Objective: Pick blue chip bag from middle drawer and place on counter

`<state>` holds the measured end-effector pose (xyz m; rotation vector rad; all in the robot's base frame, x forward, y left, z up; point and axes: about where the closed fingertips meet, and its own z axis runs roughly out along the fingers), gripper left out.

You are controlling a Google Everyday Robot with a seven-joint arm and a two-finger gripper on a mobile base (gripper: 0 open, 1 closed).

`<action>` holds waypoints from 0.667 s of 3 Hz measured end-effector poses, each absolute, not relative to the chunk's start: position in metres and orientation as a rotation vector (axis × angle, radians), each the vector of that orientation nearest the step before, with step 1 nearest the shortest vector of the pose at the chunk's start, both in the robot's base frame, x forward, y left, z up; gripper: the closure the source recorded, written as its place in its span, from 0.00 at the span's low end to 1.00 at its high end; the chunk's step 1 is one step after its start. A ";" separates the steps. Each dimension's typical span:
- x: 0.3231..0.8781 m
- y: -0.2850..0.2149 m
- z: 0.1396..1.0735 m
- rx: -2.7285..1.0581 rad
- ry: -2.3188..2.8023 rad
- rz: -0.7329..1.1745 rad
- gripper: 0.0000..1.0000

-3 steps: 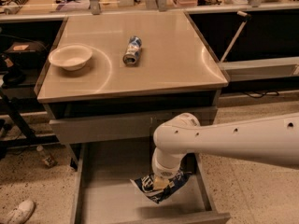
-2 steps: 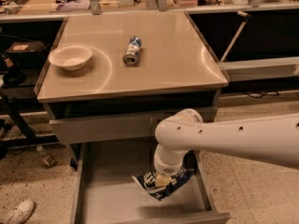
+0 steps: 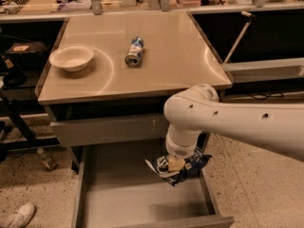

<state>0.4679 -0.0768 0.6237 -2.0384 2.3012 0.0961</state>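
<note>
The blue chip bag, dark blue and crumpled with white edges, hangs from my gripper at the right side of the open middle drawer. The gripper points down from the thick white arm and is shut on the bag. The bag is lifted off the drawer's flat grey bottom, and its shadow lies below it. The beige counter is above and behind the bag.
A white bowl and a blue-and-white can lie on the counter's left and middle. A shut grey drawer front sits just above the open drawer. A small bottle and a white shoe lie on the floor at left.
The gripper has risen and moved slightly right with the blue chip bag, lifting it off the drawer bottom toward the drawer's right wall.
</note>
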 end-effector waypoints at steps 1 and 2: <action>0.474 -0.104 0.655 -1.983 2.377 0.014 1.00; 0.478 -0.133 0.685 -1.920 2.457 -0.099 1.00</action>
